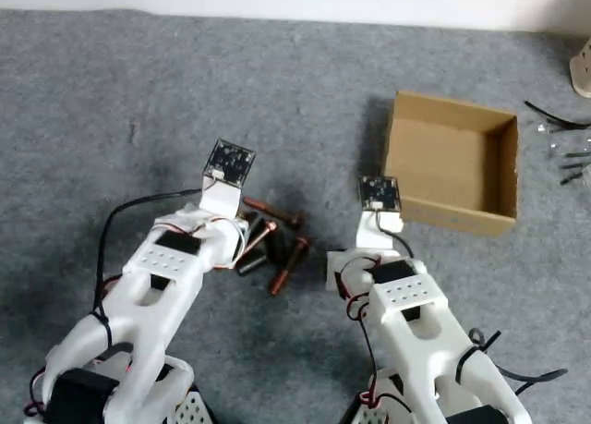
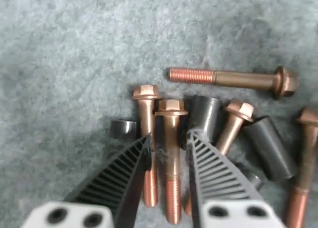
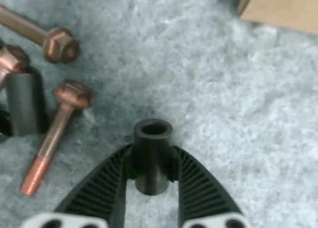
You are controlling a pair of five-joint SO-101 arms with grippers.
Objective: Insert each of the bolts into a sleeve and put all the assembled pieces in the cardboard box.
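left gripper [image 2: 168,141] stood apart, straddling one bolt [image 2: 171,116] in the pile on carpet [image 1: 138,101] | right gripper [image 3: 153,161] was clamped on black sleeve [image 3: 153,137] beside pile | cardboard box [image 1: 457,214] sat near right gripper

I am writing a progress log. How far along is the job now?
Done: nothing; the brown cardboard box holds no pieces. In hand: right gripper grips a dark cylindrical sleeve; open left gripper straddles a copper hex-head bolt. Left: every insertion and boxing.
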